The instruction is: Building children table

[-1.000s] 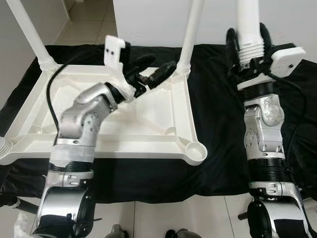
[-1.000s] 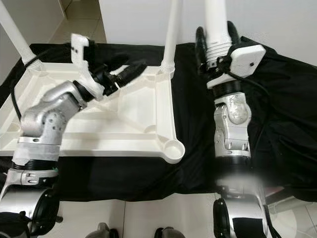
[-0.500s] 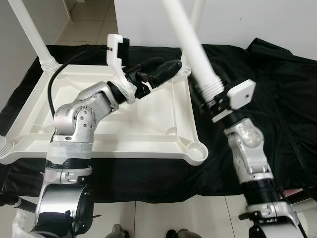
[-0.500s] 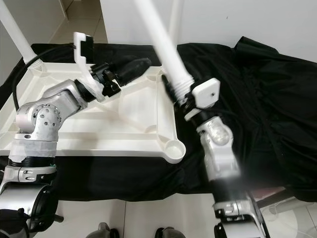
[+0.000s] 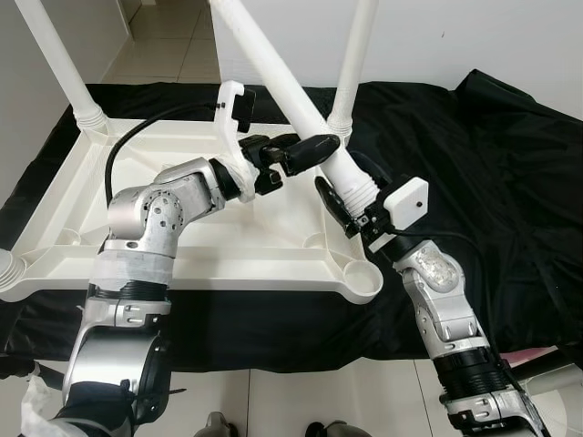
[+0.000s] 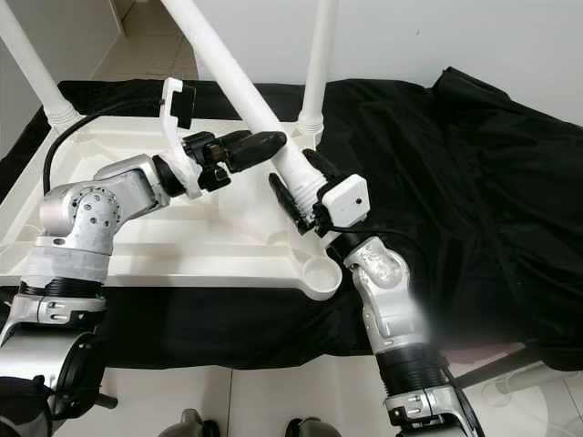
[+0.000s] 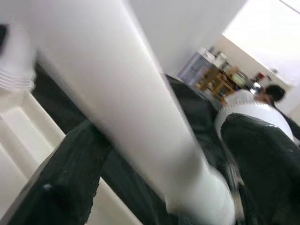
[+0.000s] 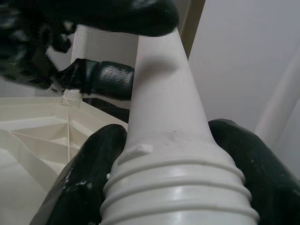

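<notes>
The white table top (image 5: 228, 246) lies upside down on a black cloth (image 5: 483, 155). Two white legs stand screwed in at its far corners, one on the left (image 5: 56, 64) and one on the right (image 5: 353, 55). My right gripper (image 5: 351, 196) is shut on the ribbed end of a loose white leg (image 5: 273, 68). That leg slants up and to the left above the table top's right rim. The empty round socket (image 5: 363, 275) of the near right corner sits just below the gripper. My left gripper (image 5: 314, 157) is open, its black fingers (image 8: 136, 14) on either side of the loose leg's shaft.
The black cloth spreads wide to the right of the table top, bunched at its far edge. A white wall (image 5: 455, 36) rises close behind. Pale floor tiles (image 5: 301, 401) show in front, near my feet.
My right arm has swung the loose leg from upright over the cloth down and left to the table top's right rim. My left gripper has barely moved and now straddles that leg.
</notes>
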`<state>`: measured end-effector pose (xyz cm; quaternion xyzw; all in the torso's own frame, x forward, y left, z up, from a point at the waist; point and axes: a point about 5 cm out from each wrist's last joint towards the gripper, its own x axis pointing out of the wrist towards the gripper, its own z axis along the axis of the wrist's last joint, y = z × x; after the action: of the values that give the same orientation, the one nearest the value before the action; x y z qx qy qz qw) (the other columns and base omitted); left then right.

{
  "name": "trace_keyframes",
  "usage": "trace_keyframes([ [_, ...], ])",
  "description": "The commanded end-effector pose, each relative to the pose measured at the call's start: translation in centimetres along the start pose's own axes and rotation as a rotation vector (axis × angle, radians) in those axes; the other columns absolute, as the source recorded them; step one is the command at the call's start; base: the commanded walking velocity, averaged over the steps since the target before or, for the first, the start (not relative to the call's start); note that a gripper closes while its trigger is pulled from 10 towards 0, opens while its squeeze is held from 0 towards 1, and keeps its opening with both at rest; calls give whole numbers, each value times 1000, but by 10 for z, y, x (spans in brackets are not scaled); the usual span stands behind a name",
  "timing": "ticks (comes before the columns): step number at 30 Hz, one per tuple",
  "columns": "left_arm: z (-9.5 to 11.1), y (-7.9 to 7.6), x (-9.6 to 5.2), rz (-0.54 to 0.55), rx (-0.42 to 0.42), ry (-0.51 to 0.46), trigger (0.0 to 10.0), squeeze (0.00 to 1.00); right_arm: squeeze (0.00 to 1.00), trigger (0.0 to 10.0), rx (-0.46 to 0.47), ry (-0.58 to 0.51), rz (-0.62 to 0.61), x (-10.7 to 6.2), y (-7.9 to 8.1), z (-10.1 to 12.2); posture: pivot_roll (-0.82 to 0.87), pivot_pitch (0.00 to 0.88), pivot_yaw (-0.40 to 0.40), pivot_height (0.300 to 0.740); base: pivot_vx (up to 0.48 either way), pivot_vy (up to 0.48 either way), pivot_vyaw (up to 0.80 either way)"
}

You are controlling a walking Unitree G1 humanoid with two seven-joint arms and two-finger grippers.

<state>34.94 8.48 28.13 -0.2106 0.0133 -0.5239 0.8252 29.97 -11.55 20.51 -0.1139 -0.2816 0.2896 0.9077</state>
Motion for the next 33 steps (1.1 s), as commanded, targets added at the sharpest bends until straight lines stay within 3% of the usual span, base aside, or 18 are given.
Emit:
trace_keyframes([
  [1, 3, 0, 3, 6, -27, -11, 10000, 0, 0, 10000, -10, -4, 26, -2, 7, 0, -71, 96, 31, 740, 0, 0, 0],
  [3, 6, 3, 4, 26, -49, -20, 10000, 0, 0, 10000, -6, 1, 30, -4, 10, -1, -72, 96, 31, 740, 0, 0, 0],
  [6, 19, 28, 2, 188, -188, -85, 10000, 0, 0, 10000, 14, 23, 49, -13, 23, -5, -75, 97, 32, 740, 0, 0, 0],
  [11, 21, 41, -3, 277, -204, -93, 10000, 0, 0, 10000, 11, 38, 48, -17, 25, -7, -78, 99, 31, 740, 0, 0, 0],
  [16, 20, 59, -12, 409, -274, -84, 10000, 0, 0, 10000, -3, 68, 40, -26, 23, -10, -86, 98, 33, 740, 0, 0, 0],
  [22, 21, 61, -13, 410, -303, -94, 10000, 0, 0, 10000, -12, 81, 29, -27, 20, -12, -90, 97, 34, 740, 0, 0, 0],
  [23, 23, 61, -12, 404, -309, -104, 9686, 0, 0, 10000, -10, 83, 23, -27, 19, -12, -88, 96, 32, 740, 0, 0, 0],
  [24, 24, 61, -12, 402, -315, -113, 5725, 0, 0, 10000, -10, 85, 20, -27, 19, -12, -87, 96, 32, 740, 0, 0, 0],
  [25, 24, 61, -12, 402, -315, -113, 5725, 0, 0, 10000, -10, 85, 20, -27, 19, -12, -87, 96, 32, 740, 0, 0, 0],
  [26, 25, 62, -13, 405, -316, -120, 1882, 0, 0, 10000, -10, 87, 19, -27, 19, -13, -86, 95, 31, 740, 0, 0, 0],
  [27, 27, 62, -13, 399, -318, -134, 0, 0, 0, 10000, -12, 90, 21, -27, 19, -13, -84, 95, 30, 740, 0, 0, 0],
  [33, 32, 61, -14, 389, -311, -155, 0, 0, 0, 10000, 1, 99, 16, -27, 19, -15, -81, 96, 27, 740, 0, 0, 0],
])
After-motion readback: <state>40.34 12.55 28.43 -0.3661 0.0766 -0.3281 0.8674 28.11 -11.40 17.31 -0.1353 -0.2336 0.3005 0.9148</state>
